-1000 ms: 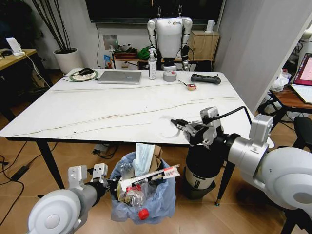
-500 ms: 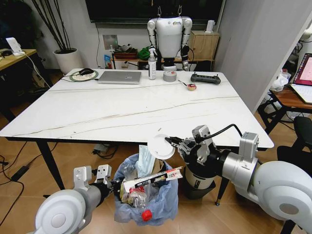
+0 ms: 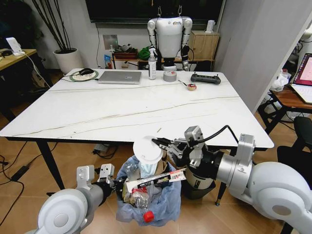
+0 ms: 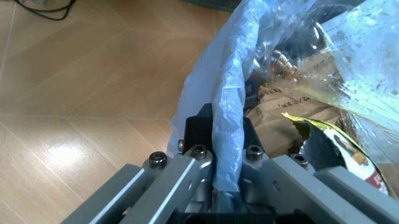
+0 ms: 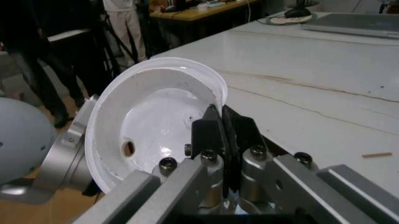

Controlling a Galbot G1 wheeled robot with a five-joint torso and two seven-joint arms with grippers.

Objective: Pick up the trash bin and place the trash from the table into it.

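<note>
Pinching the rim of a white plastic cup lid (image 3: 147, 150), the right gripper (image 3: 161, 143) holds it just above the litter-filled trash bin (image 3: 146, 195), off the white table's (image 3: 97, 114) near edge, while the left gripper (image 4: 218, 154) clamps the bin's blue bag rim.

Near half of the table (image 3: 97, 109) lies bare, open to passage; laptop (image 3: 120, 77), spray bottle (image 3: 152, 64) and tape roll (image 3: 169, 76) line its far edge. The trash bin (image 3: 168, 202) mouth is crowded by a carton (image 3: 153, 179) lying across it.
</note>
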